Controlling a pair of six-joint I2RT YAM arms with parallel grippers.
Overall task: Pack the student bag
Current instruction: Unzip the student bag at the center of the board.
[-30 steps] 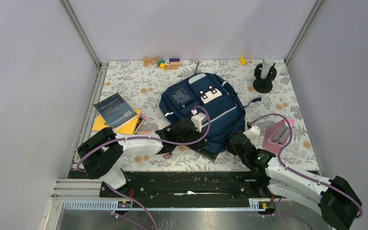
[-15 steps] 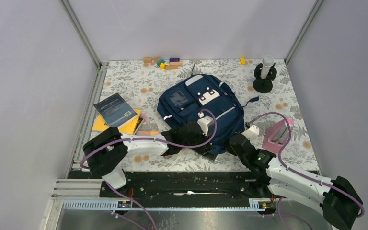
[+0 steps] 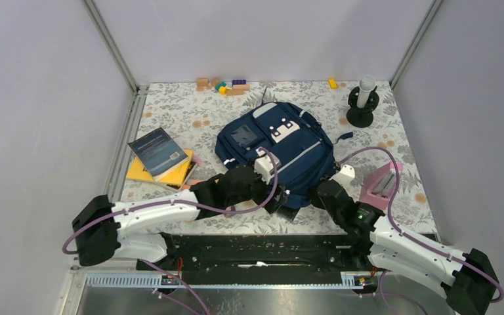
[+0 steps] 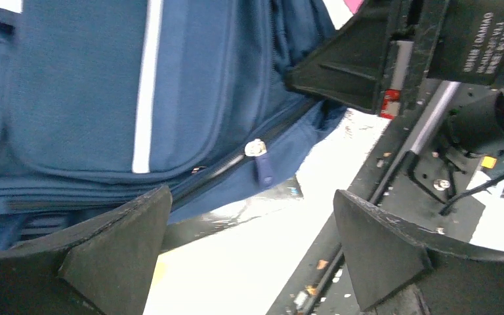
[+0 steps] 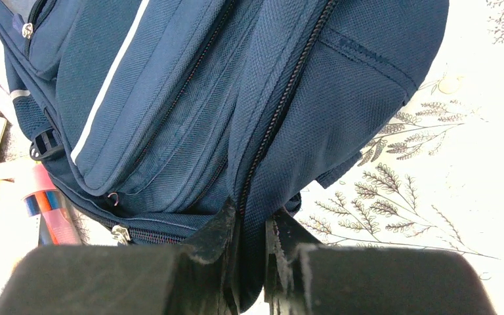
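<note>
A navy-blue student bag (image 3: 275,147) lies flat in the middle of a flower-patterned bench (image 3: 190,118), front pockets facing up, with one end reaching toward the near edge. The left gripper (image 4: 249,197) hangs released at that near end, its two fingers spread wide with nothing between them. Just beyond it, a silver zipper pull (image 4: 256,148) sits on the bag's lower seam, beneath a pocket crossed by a white stripe (image 4: 146,85). The right gripper (image 5: 249,220) is clenched on a fold of the bag's fabric beside a dark zipper line, at the bag's near right corner. Toward the left edge of the bench, a dark-blue book (image 3: 159,152) lies on top of a yellow book (image 3: 139,172). A handful of coloured blocks (image 3: 223,85) sits along the far edge. A black stand (image 3: 361,117) holding a grey cylinder is near the far right corner, and a pink object (image 3: 382,182) lies near the right edge.
</note>
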